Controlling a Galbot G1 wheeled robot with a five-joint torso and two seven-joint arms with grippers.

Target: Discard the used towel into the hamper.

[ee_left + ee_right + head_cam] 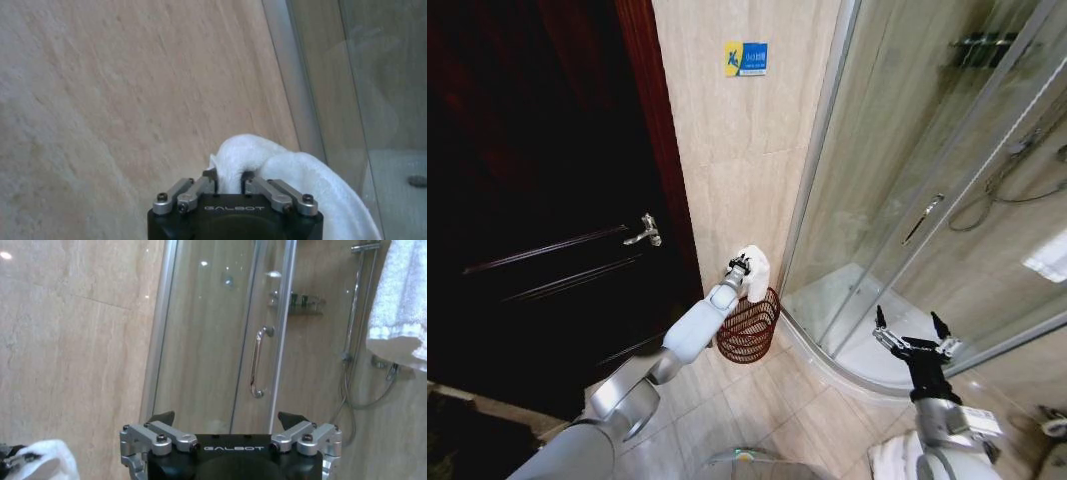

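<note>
Right pincer (914, 331), lower right of frame, hangs spread wide and idle. Farther, mid-frame, the left pincer (740, 266) pinches a soft, light white towel (756, 270) by a fold above the reddish-brown open-weave hamper (748, 328); it should drop limply.

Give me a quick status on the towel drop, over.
Left gripper shut on white towel, held above the hamper by the wall. Right gripper open, idle near the shower door. Nothing blocking the hamper's mouth.
</note>
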